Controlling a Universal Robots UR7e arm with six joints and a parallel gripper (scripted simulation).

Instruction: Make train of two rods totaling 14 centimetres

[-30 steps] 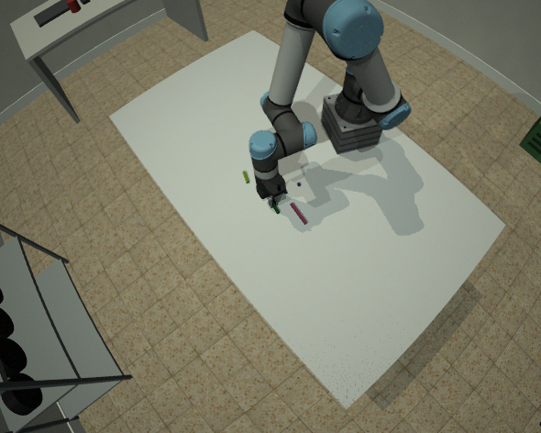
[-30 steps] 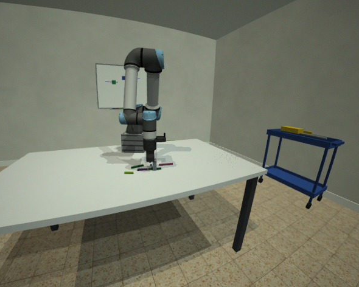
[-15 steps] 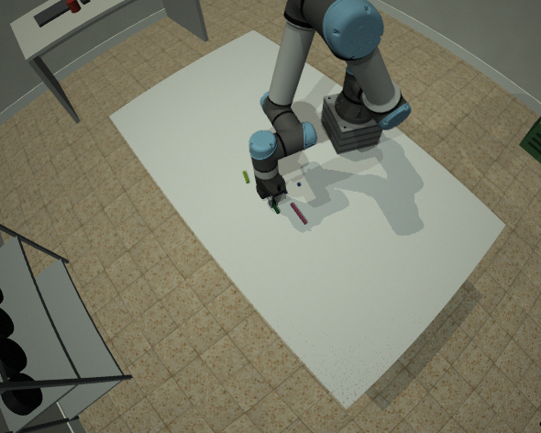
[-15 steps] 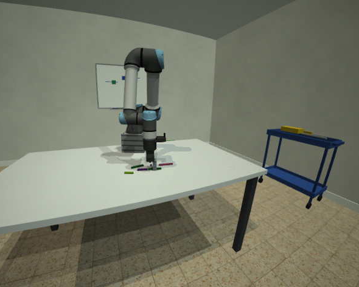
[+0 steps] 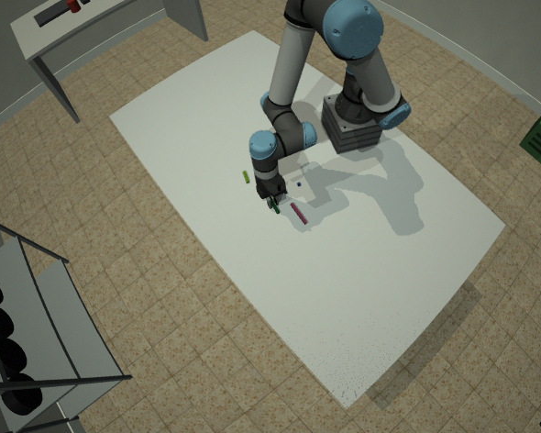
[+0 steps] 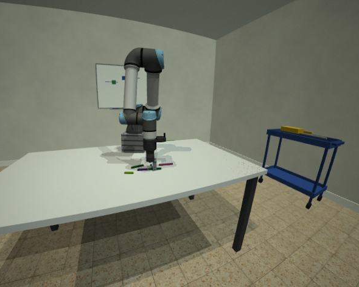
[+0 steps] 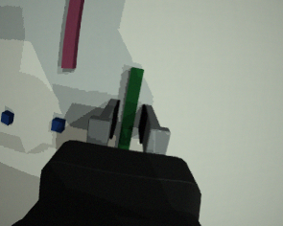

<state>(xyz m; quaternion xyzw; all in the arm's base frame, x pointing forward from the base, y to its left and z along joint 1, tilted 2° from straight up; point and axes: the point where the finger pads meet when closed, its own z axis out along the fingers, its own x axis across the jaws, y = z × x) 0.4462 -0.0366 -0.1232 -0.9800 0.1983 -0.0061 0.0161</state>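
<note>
A green rod (image 7: 133, 86) (image 5: 276, 208) lies between the fingers of my gripper (image 7: 128, 120) (image 5: 271, 201) (image 6: 153, 166). The fingers are open, with a small gap to the rod on each side, low at the table (image 5: 355, 288). In the exterior view a purple rod (image 6: 142, 169) lies just left of the gripper, roughly in line with it. In the top view the arm hides the purple rod. A crimson rod (image 7: 75, 16) (image 5: 298, 213) (image 6: 165, 164) lies apart on the other side.
A lime rod (image 5: 246, 176) (image 6: 128, 172) lies off to one side and another dark green rod (image 6: 137, 166) lies behind the purple one. Two small blue cubes (image 7: 7, 117) (image 7: 58, 124) sit near the gripper. The robot base (image 5: 350, 127) stands behind. A blue cart (image 6: 300, 160) stands off the table.
</note>
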